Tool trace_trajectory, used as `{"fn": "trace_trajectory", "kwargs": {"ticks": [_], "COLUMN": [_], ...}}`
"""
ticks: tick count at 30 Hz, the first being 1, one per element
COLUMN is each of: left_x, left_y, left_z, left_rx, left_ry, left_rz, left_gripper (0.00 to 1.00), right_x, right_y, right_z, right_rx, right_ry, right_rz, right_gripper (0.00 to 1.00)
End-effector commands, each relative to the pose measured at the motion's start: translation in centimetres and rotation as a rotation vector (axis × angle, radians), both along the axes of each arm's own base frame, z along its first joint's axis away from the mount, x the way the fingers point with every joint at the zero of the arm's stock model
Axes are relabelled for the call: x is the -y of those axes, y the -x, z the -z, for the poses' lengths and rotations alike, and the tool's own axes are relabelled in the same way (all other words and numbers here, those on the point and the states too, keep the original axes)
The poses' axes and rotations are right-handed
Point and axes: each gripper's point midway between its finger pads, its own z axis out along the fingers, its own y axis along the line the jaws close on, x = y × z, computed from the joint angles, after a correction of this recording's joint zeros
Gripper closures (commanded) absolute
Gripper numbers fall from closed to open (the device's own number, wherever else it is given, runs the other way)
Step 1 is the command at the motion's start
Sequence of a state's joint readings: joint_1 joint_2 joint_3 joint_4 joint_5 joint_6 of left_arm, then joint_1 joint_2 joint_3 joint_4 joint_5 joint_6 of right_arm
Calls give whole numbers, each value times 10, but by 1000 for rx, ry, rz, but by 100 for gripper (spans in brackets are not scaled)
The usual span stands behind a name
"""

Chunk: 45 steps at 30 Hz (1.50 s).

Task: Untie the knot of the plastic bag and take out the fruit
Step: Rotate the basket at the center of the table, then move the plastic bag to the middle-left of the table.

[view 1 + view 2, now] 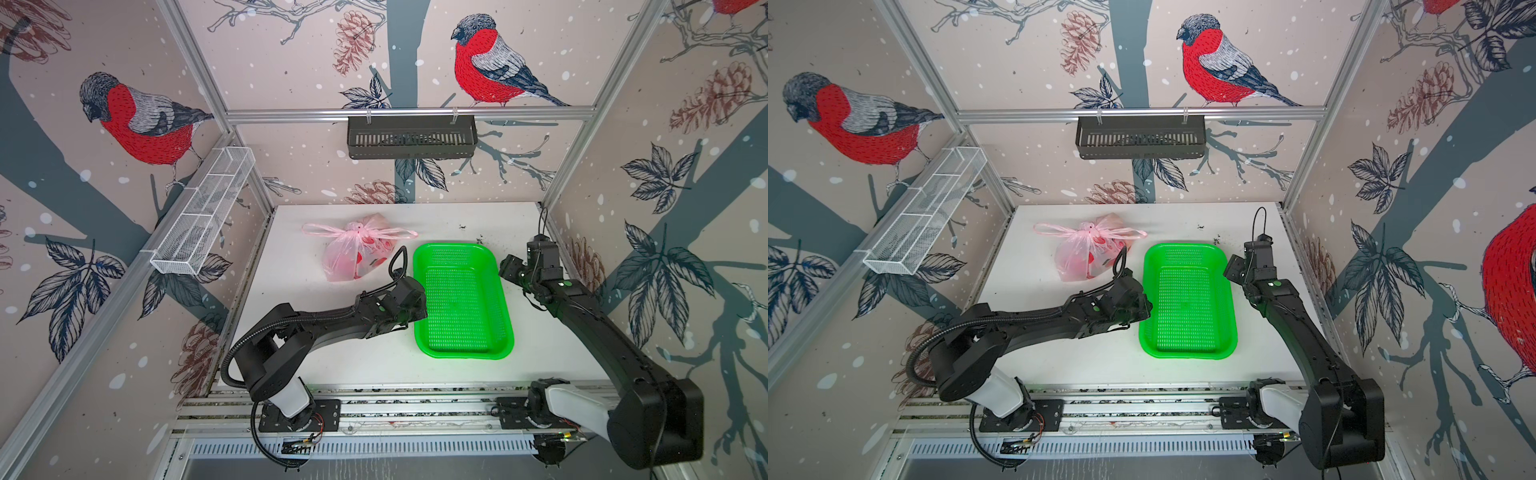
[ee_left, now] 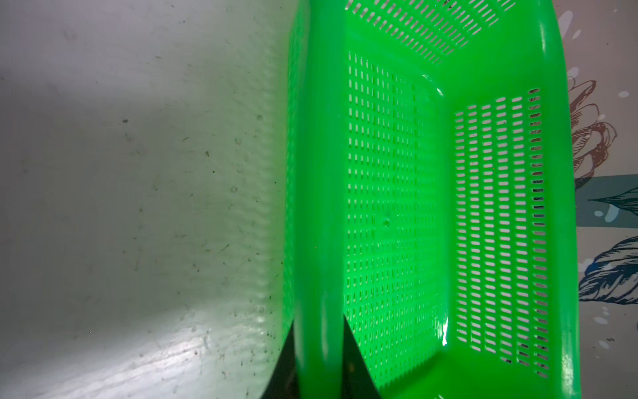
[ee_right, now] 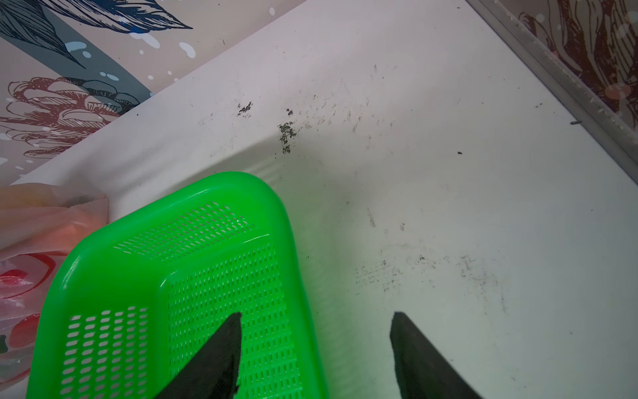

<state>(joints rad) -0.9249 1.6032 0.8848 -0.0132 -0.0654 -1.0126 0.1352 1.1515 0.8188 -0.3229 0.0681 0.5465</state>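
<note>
The pale pink plastic bag (image 1: 357,253) (image 1: 1088,255) lies at the back left of the white table, and its edge shows in the right wrist view (image 3: 41,224). The knot (image 1: 355,230) (image 1: 1090,230) sits on top, tied, with loop ends sticking out sideways. The fruit is inside the bag; only reddish shapes show through the film. My left gripper (image 1: 419,305) (image 2: 319,321) is shut on the left rim of the green basket (image 1: 457,247) (image 2: 317,172). My right gripper (image 1: 509,268) (image 3: 317,313) stands open above the basket's right rim (image 3: 193,190), holding nothing.
A black slotted tray (image 1: 411,137) hangs on the back rail. A white wire shelf (image 1: 203,212) runs along the left wall. Dark specks (image 3: 286,133) mark the table behind the basket. Bare table (image 1: 332,353) lies in front of the bag and basket.
</note>
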Motion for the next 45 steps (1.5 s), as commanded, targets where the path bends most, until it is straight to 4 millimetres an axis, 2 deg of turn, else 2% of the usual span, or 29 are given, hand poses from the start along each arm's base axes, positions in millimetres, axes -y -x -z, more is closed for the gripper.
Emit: {"fn": "trace_trajectory", "kwargs": {"ticks": [1,4,10,15,16,17,20,26,30,38,42,45], "left_x": [-18,-17,-14,-6,-6,-2,-8,-50,-87,-168,-199,-212], "left_y": [5,6,5,-9,-10,-14,-23,-53,-79,-130,-156,-172], "left_z": [10,11,2,-30,-34,-46,-66,-121,-140,-128,-116,-107], "left_rx": [-17,-19,0,94,105,129,168,330,369,326,319,320], "left_ry": [-106,-109,-98,-102,-109,-105,-149,-323,-368,-472,-543,-593], "left_rz": [-24,-24,-16,10,18,24,0,-64,-68,-126,-162,-169], "left_gripper": [94,88,65,48,46,43,41,36,33,35,35,34], "right_x": [-3,-4,-5,-14,-17,-21,-31,-57,-71,-103,-123,-136], "right_y": [-3,-3,-4,-5,-5,-5,-3,4,5,0,-5,-9], "right_z": [-4,-4,-8,-19,-22,-25,-36,-56,-61,-59,-56,-52], "right_rx": [27,30,41,67,75,82,112,168,180,163,153,138], "right_ry": [-17,-24,-25,-9,-7,-4,12,24,24,35,32,37], "right_rz": [-8,-13,-21,-49,-58,-70,-102,-175,-198,-244,-273,-295], "right_gripper": [30,30,28,24,24,23,22,23,23,23,23,23]}}
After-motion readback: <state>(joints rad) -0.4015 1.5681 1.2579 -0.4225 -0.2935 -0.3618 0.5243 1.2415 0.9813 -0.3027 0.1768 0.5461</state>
